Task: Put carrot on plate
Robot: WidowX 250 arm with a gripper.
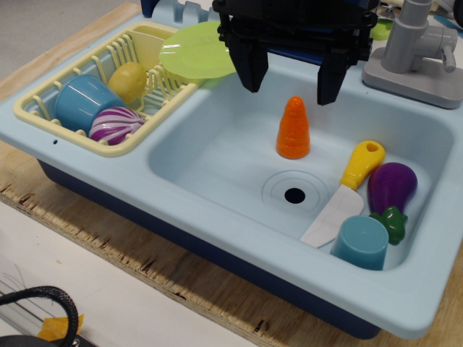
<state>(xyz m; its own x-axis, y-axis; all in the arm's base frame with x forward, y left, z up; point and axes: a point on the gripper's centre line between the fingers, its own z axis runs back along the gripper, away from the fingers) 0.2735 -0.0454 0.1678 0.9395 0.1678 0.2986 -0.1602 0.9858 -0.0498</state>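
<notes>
The orange carrot [294, 130] stands upright on its wide base in the light blue sink [217, 155], just behind the drain. The lime-green plate [195, 52] rests tilted on the right end of the pale yellow dish rack [72, 130], at the sink's back left rim. My black gripper [289, 81] is open and empty. It hangs directly above the carrot, with one finger on each side of the tip and a gap below them.
In the sink's right part lie a yellow-handled toy knife [346, 191], a purple eggplant [391, 189] and a blue cup [361, 242]. The rack holds a blue cup [83, 101], a yellow item [128, 81] and a purple striped item [114, 125]. A grey faucet [416, 50] stands at back right.
</notes>
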